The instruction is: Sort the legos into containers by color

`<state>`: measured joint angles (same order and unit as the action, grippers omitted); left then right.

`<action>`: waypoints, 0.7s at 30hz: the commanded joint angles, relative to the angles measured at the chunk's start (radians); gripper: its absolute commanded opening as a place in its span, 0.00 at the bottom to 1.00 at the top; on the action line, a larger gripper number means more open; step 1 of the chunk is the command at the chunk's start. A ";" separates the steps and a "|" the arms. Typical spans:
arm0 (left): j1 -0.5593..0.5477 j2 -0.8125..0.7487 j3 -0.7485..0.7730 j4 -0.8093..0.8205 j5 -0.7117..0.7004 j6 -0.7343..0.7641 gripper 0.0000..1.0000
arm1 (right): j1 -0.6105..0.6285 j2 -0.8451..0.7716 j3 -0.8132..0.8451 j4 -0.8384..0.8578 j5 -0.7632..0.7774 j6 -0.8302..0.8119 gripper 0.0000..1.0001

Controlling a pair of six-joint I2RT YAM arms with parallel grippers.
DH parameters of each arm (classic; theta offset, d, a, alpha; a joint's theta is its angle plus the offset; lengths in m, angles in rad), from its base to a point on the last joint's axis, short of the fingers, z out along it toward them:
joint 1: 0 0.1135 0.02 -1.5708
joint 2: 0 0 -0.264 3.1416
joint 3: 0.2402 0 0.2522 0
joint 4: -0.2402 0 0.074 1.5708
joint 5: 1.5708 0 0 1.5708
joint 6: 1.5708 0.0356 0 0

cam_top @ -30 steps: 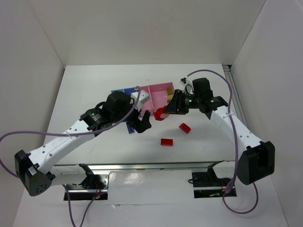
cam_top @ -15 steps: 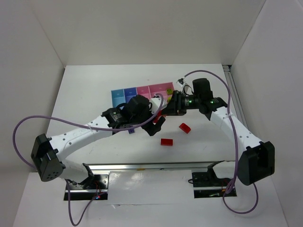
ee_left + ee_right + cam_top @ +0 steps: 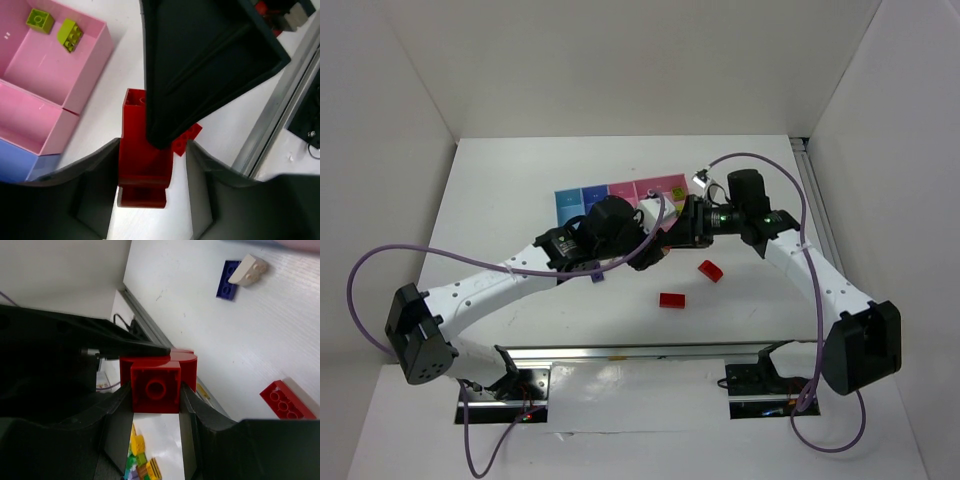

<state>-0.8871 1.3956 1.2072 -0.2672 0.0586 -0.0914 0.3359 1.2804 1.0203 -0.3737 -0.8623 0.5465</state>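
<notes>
**Two tools meet on one red lego**

Both arms reach in to the middle of the table (image 3: 510, 190), just in front of the row of bins (image 3: 620, 194). Their tips come together on the same red piece (image 3: 142, 167).

The right tool (image 3: 156, 390) has it pinched. In its own camera, the square red face with a single stud fills the gap between the two dark fingers, and both sides touch.

The left tool (image 3: 653, 254) comes at the piece from the other side. Its fingers stand either side of the piece. One is against it and a thin slit of table shows beside the other, so I cannot tell whether it grips or only straddles. In the left wrist view, a finger of the right tool lies across the upper part of the piece.

The red piece hangs between the two tools, close to the front of the pink bins.

Two lime green bricks (image 3: 70, 34) lie close together in the end pink bin (image 3: 87, 70).

Out on the table, a loose red brick (image 3: 710, 270) sits just right of the tools. A second red brick (image 3: 671, 299) is nearer the arm bases, apart from the first. A dark blue plate (image 3: 228, 280) and a whitish brick (image 3: 250, 269) lie together, touching at a corner.
</notes>
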 commanded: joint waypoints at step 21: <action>0.241 -0.147 -0.080 -0.078 0.056 -0.183 0.00 | 0.009 0.078 0.128 0.102 0.225 0.020 0.29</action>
<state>-0.7383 1.3109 1.1278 -0.3443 0.0925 -0.1719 0.2626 1.2907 1.0641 -0.3466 -0.7605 0.5625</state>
